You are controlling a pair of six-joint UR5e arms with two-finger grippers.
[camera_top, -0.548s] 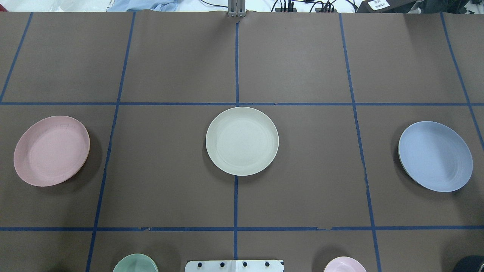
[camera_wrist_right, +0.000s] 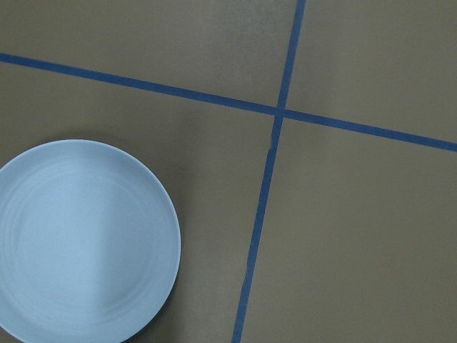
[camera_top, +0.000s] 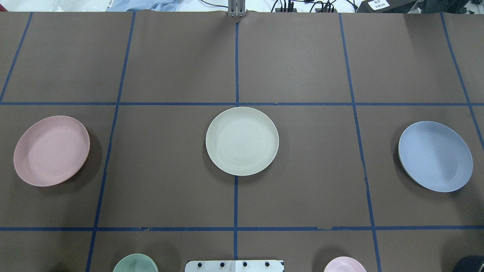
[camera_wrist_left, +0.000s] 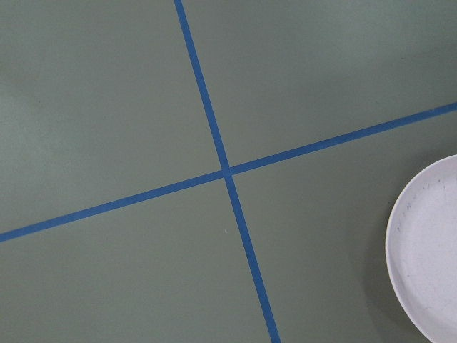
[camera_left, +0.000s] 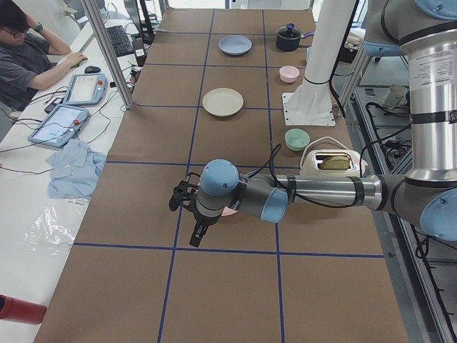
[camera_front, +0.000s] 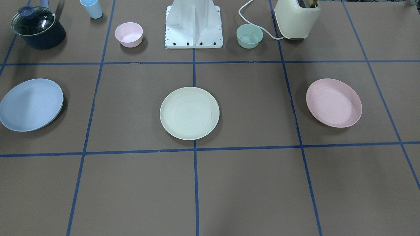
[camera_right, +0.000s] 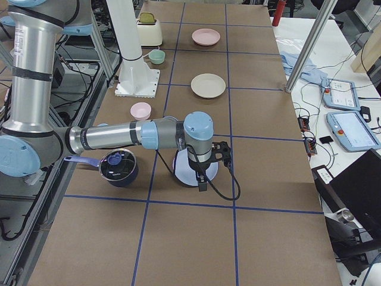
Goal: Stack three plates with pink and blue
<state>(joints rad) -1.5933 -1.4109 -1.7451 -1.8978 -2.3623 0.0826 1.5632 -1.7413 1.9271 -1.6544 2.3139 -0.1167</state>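
Three plates lie apart in a row on the brown table. The cream-white plate [camera_top: 242,141] is in the middle. The pale pink plate [camera_top: 51,150] is on the robot's left and the light blue plate [camera_top: 435,156] on its right. In the exterior left view the left gripper [camera_left: 193,238] hangs over the pink plate, whose edge shows in the left wrist view [camera_wrist_left: 432,250]. In the exterior right view the right gripper [camera_right: 202,185] hangs over the blue plate [camera_wrist_right: 82,239]. I cannot tell whether either gripper is open or shut. No arm shows in the overhead or front views.
Near the robot base [camera_front: 193,24] stand a small pink bowl [camera_front: 129,34], a small green bowl [camera_front: 249,35], a cream toaster [camera_front: 297,18], a lidded dark pot [camera_front: 37,27] and a light blue cup [camera_front: 92,8]. Blue tape lines grid the table.
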